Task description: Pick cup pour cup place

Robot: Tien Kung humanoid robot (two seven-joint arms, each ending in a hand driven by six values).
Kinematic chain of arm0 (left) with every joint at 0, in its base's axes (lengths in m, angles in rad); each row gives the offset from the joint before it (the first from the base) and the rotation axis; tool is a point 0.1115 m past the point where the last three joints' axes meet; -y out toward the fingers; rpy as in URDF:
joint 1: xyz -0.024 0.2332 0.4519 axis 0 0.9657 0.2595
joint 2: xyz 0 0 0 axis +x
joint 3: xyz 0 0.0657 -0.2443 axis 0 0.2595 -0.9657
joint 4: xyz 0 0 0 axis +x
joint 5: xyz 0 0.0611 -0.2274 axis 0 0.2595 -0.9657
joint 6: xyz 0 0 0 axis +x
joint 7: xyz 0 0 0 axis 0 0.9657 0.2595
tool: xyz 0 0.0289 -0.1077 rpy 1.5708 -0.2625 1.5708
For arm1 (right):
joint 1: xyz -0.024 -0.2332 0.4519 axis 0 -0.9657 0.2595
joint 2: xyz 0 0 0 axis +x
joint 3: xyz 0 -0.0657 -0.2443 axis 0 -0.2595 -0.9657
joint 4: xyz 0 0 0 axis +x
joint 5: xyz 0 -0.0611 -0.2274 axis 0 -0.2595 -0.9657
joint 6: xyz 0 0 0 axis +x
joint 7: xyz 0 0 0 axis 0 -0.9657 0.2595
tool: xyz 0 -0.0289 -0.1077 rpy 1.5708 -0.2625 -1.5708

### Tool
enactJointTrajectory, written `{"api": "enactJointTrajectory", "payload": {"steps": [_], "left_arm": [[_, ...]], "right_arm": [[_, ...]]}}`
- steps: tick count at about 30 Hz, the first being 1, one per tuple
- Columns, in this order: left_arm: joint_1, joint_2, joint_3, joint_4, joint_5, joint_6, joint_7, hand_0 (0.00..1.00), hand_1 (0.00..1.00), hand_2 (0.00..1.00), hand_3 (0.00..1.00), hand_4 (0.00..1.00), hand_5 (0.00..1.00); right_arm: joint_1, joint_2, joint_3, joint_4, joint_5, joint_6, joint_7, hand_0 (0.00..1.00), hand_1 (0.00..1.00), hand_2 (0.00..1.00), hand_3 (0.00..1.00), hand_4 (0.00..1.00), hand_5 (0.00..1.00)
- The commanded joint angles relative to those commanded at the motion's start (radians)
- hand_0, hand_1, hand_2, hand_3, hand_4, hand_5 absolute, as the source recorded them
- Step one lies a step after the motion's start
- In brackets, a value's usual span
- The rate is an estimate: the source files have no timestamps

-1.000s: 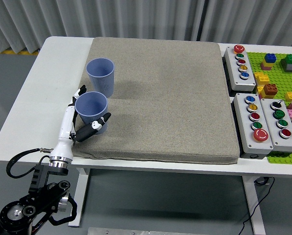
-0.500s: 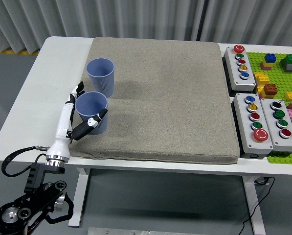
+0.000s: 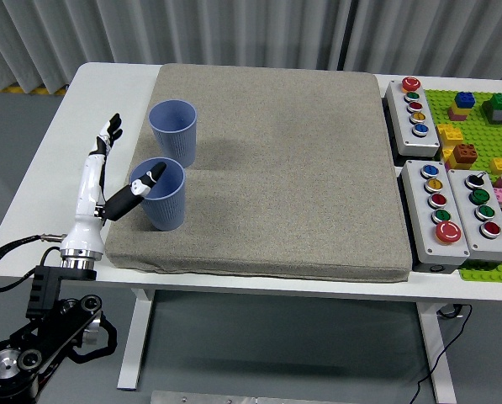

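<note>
Nearest you, the left hand (image 3: 108, 172) sits over the mat's (image 3: 318, 168) left edge, fingers spread and clamped on nothing. Its thumb (image 3: 141, 183) stretches to the right and its tip lies at the rim of the near cup (image 3: 164, 195); whether it touches the rim you cannot tell from this view. The other fingers (image 3: 109, 133) fan out up and to the left, well clear of either cup. The right hand is not in view.

Judging from how things lie, you are at one end of the task: both cups stand on the mat and nothing is lifted or tipped. Neither cup shows visible contents, so you cannot tell whether a pour has been made. The left hand is drawing away from the near cup, but you cannot tell from that whether the grasp and placing are done or still to do.

The near cup stands just right of the thumb, upright, its long axis vertical and its mouth opening straight up. Beyond it, further from the hand, the far cup (image 3: 174, 131) stands the same way, upright with mouth up, close behind the near cup but apparently apart from it.

Far off to the right, the button boxes (image 3: 452, 210) and brick board (image 3: 482, 118) sit on the tabletop (image 3: 91, 101), out of the way.
</note>
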Motion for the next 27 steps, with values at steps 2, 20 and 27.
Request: {"api": "enactJointTrajectory", "payload": {"steps": [2, 20, 27], "left_arm": [[-0.008, 0.003, -0.022, -0.031, 0.005, 0.004, -0.001, 0.952, 0.947, 0.998, 0.998, 0.998, 0.646], [-0.132, 0.042, -0.036, -0.101, 0.001, 0.022, -0.003, 0.906, 0.891, 0.998, 0.998, 0.992, 0.796], [-0.13, 0.046, -0.081, -0.128, 0.035, 0.014, 0.007, 0.905, 0.889, 0.998, 0.998, 0.998, 0.775]], "right_arm": [[0.0, 0.0, -0.001, 0.0, 0.003, -0.001, 0.0, 0.64, 0.604, 0.51, 0.587, 0.002, 0.002], [0.006, 0.006, -0.011, 0.002, 0.048, -0.016, -0.001, 0.641, 0.604, 0.51, 0.586, 0.002, 0.002], [-0.011, 0.007, -0.012, 0.002, 0.039, -0.011, -0.002, 0.641, 0.604, 0.509, 0.586, 0.002, 0.002]]}}
